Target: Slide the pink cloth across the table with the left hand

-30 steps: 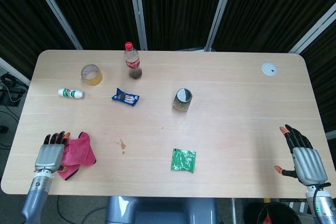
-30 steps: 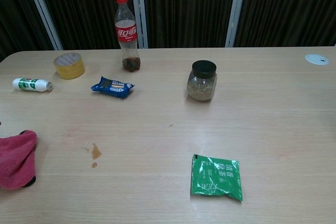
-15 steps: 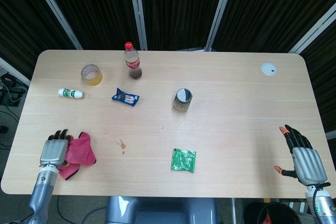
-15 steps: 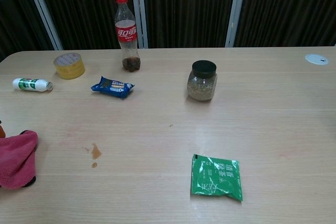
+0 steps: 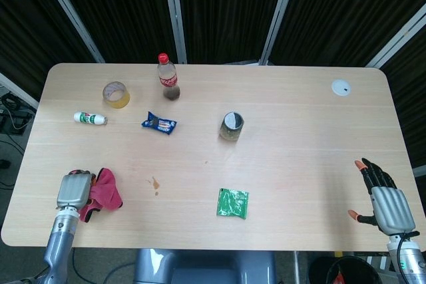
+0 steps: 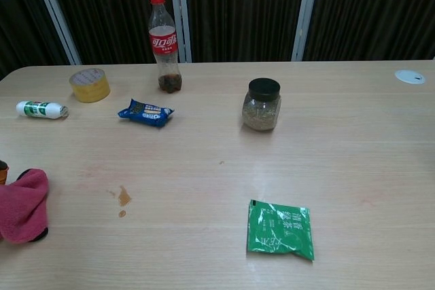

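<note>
Left hand (image 5: 73,191) at the near left corner of the desk (image 5: 299,157), palm down, lying on the left part of the pink cloth (image 5: 104,193). Fingers curled down into the fabric, tips hidden; cloth bunched up against them, so the hand grips it. In the chest view only the cloth (image 6: 22,206) shows at the left edge, rumpled, with an orange fingertip peeking out at its upper left.

Right hand (image 5: 382,200) at the near right corner, well apart from everything on the desk. Fingers spread and straight, orange tips showing, nothing in it.

Just right of the cloth, a small brown stain (image 5: 155,183) on the desk top. Further right, near the front edge, a green sachet (image 5: 232,203) lying flat.

Mid-desk: a glass jar (image 6: 261,104) with black lid, upright, grainy contents. Left of it a blue snack packet (image 6: 145,113), flat.

Far left: a white tube (image 6: 41,109) with green label, on its side. Behind it a roll of yellow tape (image 6: 90,84). A cola bottle (image 6: 164,43), red cap, upright, nearly empty, at the far edge.

White round disc (image 5: 341,87) set in the far right corner.
</note>
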